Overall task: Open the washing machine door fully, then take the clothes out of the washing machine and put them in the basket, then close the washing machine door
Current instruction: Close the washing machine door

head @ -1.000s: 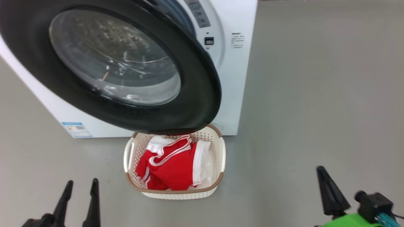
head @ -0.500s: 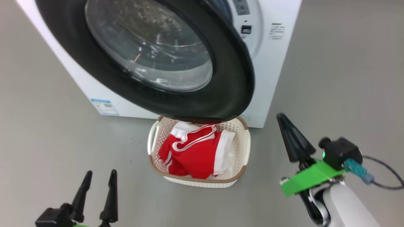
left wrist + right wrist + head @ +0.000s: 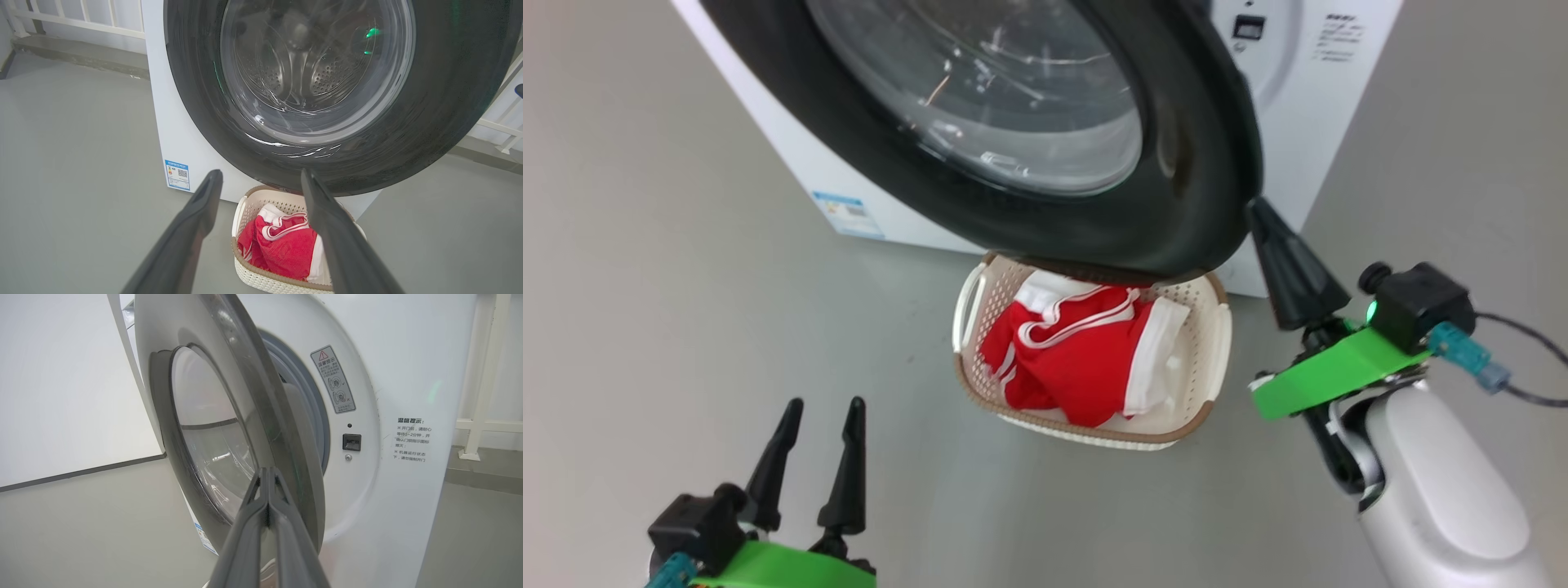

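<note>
Door status: the washing machine door [image 3: 1192, 163] stands ajar, swung partway out from the washing machine [image 3: 1307, 122]. Right wrist view shows a gap between the door's edge and the grey rubber ring [image 3: 312, 412]. In the head view the door's lower rim overhangs the far end of the basket [image 3: 1094, 437]. Basket sits on the grey floor [image 3: 686, 245] just in front of the machine and holds the clothes [image 3: 1078, 359], red with white trim, bunched inside. Right gripper [image 3: 1254, 204]: fingers pressed together, nothing between them, tip at the door's lower right edge; contact cannot be told. Left gripper [image 3: 825, 402]: fingers spread apart, empty, high over the floor, well apart from the basket, pointing toward door and basket
</note>
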Robot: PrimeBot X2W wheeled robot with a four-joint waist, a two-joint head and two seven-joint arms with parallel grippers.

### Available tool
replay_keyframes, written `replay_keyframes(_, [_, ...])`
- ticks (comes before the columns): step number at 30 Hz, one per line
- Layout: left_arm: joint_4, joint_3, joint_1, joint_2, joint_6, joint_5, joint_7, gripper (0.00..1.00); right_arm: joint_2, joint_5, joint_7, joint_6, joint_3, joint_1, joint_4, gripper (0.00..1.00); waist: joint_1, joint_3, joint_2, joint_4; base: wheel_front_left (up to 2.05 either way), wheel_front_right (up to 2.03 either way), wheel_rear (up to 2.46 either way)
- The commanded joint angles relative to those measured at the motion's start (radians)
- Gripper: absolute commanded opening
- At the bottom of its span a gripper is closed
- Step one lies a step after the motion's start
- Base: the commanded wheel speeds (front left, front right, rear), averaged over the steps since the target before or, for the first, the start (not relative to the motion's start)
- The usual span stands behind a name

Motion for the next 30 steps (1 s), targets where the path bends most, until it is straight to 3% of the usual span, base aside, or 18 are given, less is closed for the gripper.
replay_keyframes(1, [-0.018, 0.023, -0.037, 0.013, -0.005, -0.010, -0.009, 1.00, 0.001, -0.003, -0.006, 0.008, 0.007, -0.035, -0.019, 0.00, 0.0000, 0.042, 0.0000, 0.039, 0.00, 0.00, 0.00])
replay_keyframes(30, [-0.022, -0.066, -0.164, -0.002, -0.005, -0.088, -0.009, 1.00, -0.043, -0.041, -0.006, 0.008, -0.124, -0.324, 0.042, 0.00, 0.0000, 0.218, 0.0000, 0.132, 0.00, 0.00, 0.00])
